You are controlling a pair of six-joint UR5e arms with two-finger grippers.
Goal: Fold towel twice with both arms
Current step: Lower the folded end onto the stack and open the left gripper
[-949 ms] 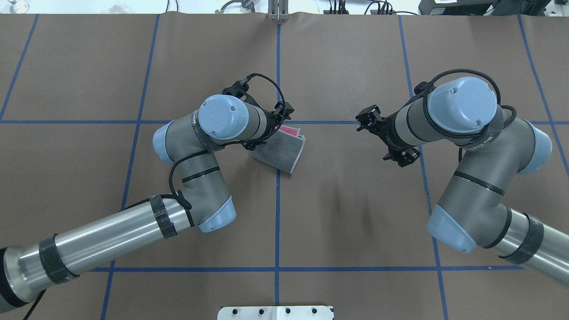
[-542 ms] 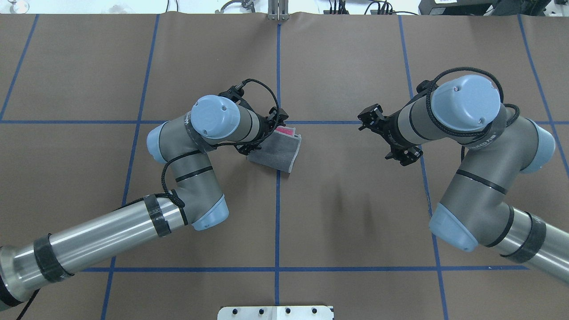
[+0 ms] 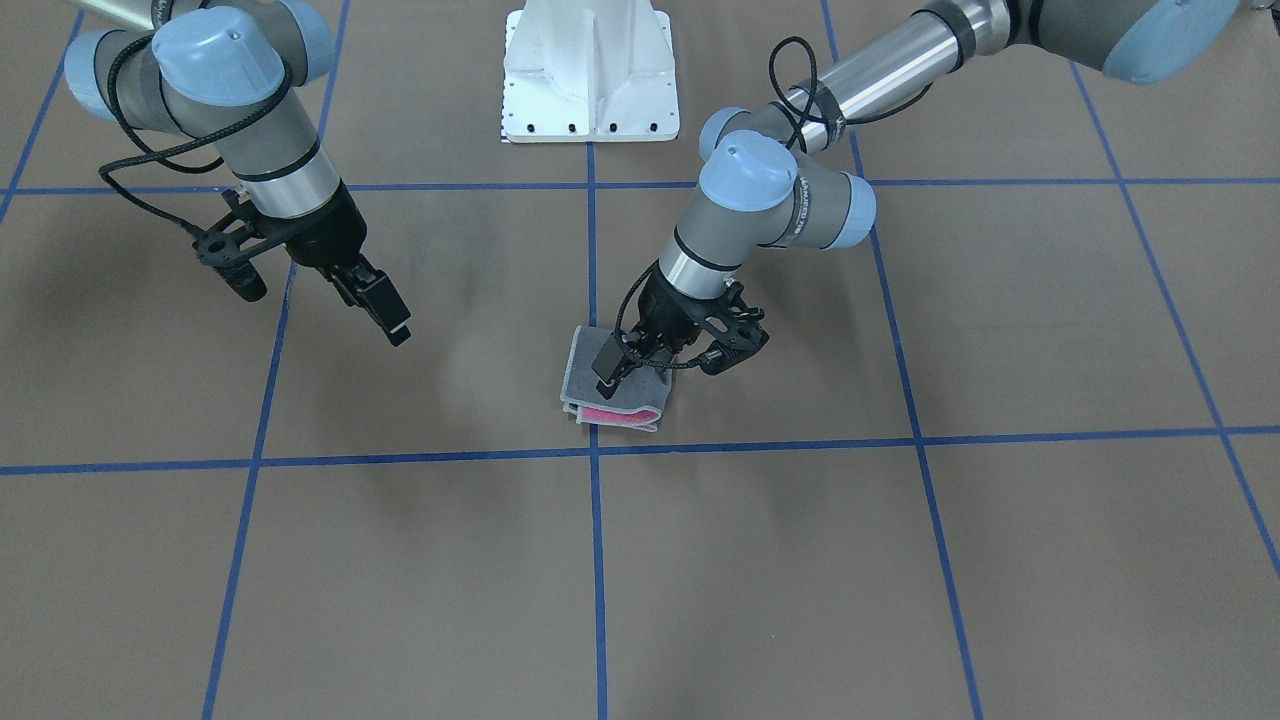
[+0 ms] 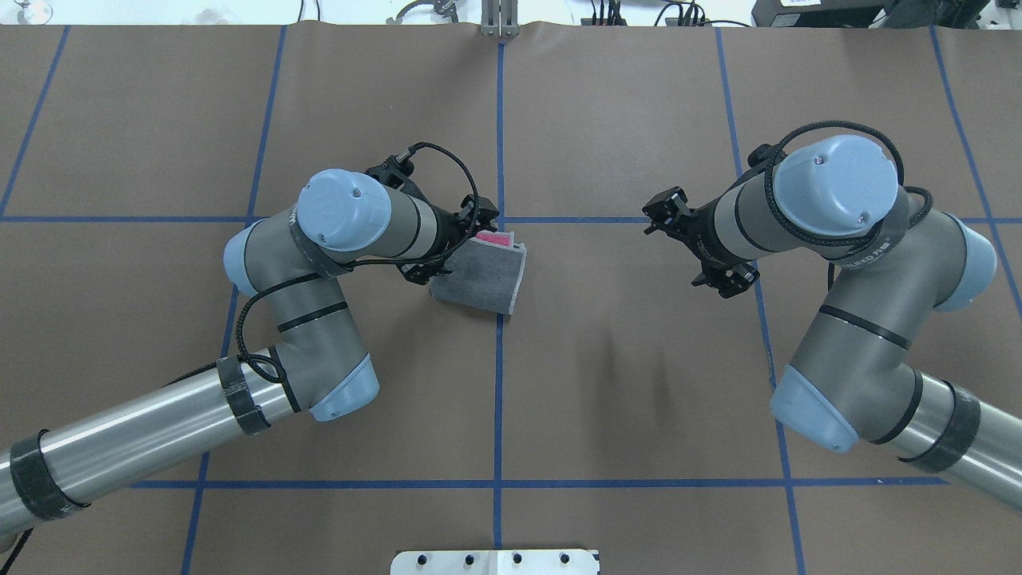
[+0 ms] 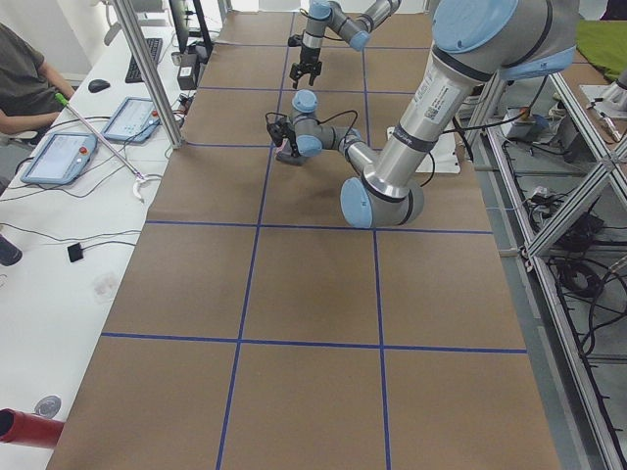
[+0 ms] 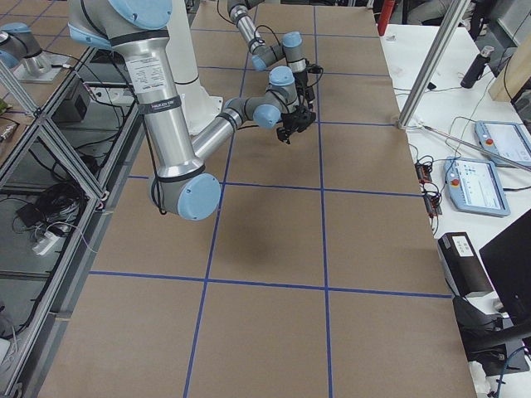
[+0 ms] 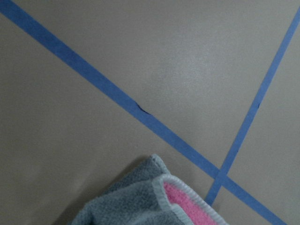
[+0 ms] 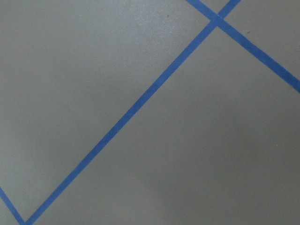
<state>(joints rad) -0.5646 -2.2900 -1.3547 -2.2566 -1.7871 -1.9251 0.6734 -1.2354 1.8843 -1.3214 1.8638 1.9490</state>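
Now the towel lies on the brown desk near its middle, askew to the grid of blue tape lines. It straddles the centre line, with most of it on the robot's left side. It sits just on the robot's side of the cross line. It is folded into a small packet with the dark grey face outward. A strip of pink shows between the layers at the edge farthest from the robot. In the left wrist view, the corner of the towel shows grey pile, a light stitched border and pink inside, close to a tape crossing.

The left arm bends down over the towel. The left end effector is on the cloth with its fingers open, one black finger lying over the grey top face.

The right arm is well apart from the towel, on the other side of the centre line. The right end effector hangs above bare desk, tilted, with nothing in it. Its fingers are apart. The right wrist view shows only desk and tape.

The white pedestal base stands at the robot's edge of the desk.
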